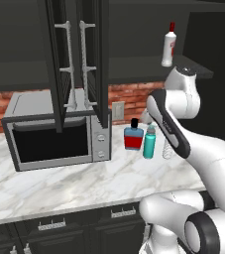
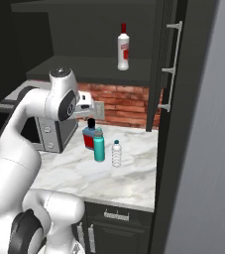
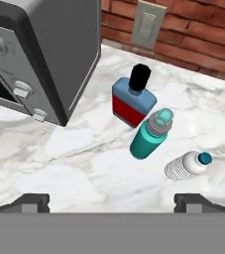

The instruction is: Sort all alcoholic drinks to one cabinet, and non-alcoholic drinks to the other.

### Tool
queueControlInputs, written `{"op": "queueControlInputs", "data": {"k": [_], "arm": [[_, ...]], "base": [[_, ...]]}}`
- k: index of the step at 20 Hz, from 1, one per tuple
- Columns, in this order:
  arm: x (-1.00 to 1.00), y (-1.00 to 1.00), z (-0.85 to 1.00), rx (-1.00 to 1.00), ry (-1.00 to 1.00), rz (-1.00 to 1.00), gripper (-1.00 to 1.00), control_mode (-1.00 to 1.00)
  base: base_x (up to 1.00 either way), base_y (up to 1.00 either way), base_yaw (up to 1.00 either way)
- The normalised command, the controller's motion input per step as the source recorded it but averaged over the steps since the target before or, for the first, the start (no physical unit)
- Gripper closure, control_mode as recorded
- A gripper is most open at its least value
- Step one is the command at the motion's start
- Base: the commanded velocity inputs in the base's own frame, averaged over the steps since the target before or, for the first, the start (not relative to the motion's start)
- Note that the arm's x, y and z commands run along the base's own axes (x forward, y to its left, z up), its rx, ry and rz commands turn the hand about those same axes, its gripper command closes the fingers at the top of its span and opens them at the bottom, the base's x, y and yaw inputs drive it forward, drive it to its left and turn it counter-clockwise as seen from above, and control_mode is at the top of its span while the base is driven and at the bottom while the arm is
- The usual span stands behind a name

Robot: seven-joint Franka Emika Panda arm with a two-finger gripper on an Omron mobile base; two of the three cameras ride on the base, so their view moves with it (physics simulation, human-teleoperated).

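Standing upright on the cabinet shelf (image 1: 134,74) in the left base view, the slim white bottle (image 1: 168,48) points its red cap up; the blue bottle (image 1: 133,135), teal bottle (image 1: 149,142) and clear ribbed bottle (image 1: 167,148) stand upright together on the marble counter (image 1: 59,188). From the right base view, the same trio clusters near the microwave (image 2: 47,131). Seen from the hand view, the gripper (image 3: 111,201) hangs above them, fingers spread wide, holding nothing.
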Motion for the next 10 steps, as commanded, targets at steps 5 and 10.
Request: {"op": "queueControlInputs", "data": {"k": [5,10], "arm": [[0.27,0.03,-0.27,0.03,0.0,0.01,-1.0,-1.0],[0.29,0.0,-0.26,0.01,0.0,0.02,-1.0,-1.0]], "base": [[0.0,0.0,0.0],[0.0,0.0,0.0]]}}
